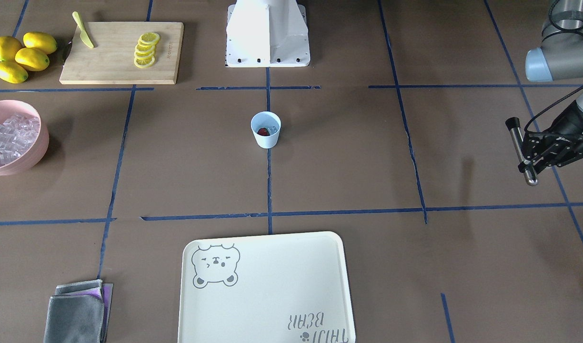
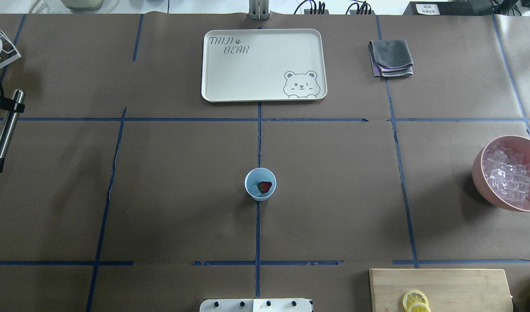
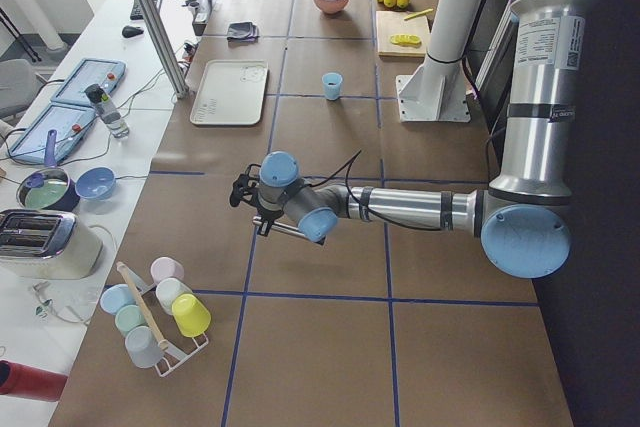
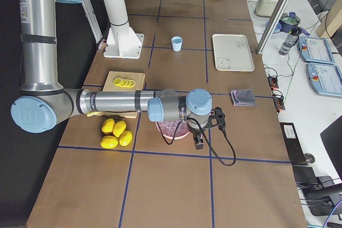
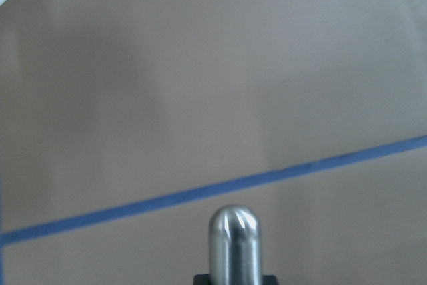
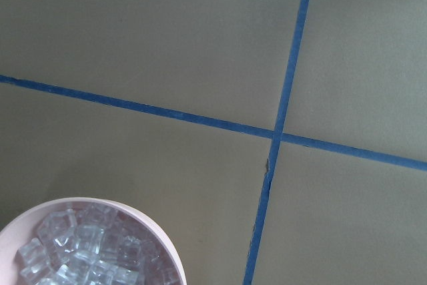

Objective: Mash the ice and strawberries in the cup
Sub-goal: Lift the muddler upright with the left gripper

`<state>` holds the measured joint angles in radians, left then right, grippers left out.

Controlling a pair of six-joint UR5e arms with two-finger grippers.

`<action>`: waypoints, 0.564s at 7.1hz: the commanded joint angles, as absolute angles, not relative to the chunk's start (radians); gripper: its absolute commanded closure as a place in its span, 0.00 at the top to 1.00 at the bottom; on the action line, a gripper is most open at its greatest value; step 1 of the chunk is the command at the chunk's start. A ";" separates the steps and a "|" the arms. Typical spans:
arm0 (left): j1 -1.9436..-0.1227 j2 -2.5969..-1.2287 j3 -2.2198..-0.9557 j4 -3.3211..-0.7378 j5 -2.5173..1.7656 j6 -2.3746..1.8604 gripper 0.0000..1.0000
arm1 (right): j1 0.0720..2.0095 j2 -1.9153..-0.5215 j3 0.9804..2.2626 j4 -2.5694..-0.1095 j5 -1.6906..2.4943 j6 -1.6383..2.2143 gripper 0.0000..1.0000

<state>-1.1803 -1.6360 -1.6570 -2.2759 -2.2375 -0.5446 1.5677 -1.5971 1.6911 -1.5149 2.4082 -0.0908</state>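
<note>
1. The cup (image 2: 260, 184) is seen upright at the middle of the surface (image 2: 182, 182), set on the central blue tape line (image 2: 258, 143). Bare brown paper lies around it on every side.
2. Inside the cup a dark-red strawberry (image 2: 264, 186) is seen, with clear ice (image 1: 272, 128) beside it.
3. The left gripper (image 1: 528, 155) is held well apart from the cup, near the surface's left edge. It is clamped on a steel rod (image 1: 516, 138).
4. The rod is carried tilted and off the paper, its black-capped end toward the robot. In the left wrist view its rounded tip is seen near a tape line.
5. Between the rod and the cup a wide stretch of paper is crossed by tape lines.
6. The right gripper (image 4: 199, 141) is shown only in the right side view, above the pink bowl (image 2: 479, 182). It is open.
7. The bowl is filled with more ice and is placed at the surface's right edge.
8. A tray (image 2: 265, 65) is laid at the far edge beyond the cup, with a folded cloth (image 2: 390, 56) just beside it.
9. A cutting board (image 2: 464, 286) with lemon slices (image 2: 415, 300) is placed at the near right corner, and whole lemons (image 1: 22, 56) are grouped beside it.
10. The robot base (image 1: 267, 33) is found on the cup's near side, with open paper between them.
</note>
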 commanded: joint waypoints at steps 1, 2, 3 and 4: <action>-1.180 -1.762 -1.767 -2.241 -2.229 -0.545 0.00 | 1.568 -1.598 1.701 -1.519 2.378 -0.092 0.99; -1.174 -1.813 -1.802 -2.252 -2.230 -0.545 0.00 | 1.568 -1.608 1.701 -1.519 2.384 -0.092 0.99; -1.169 -1.833 -1.831 -2.310 -2.230 -0.558 0.00 | 1.568 -1.615 1.703 -1.516 2.393 -0.094 0.99; -1.167 -1.835 -1.851 -2.407 -2.230 -0.643 0.00 | 1.568 -1.618 1.701 -1.514 2.393 -0.097 0.99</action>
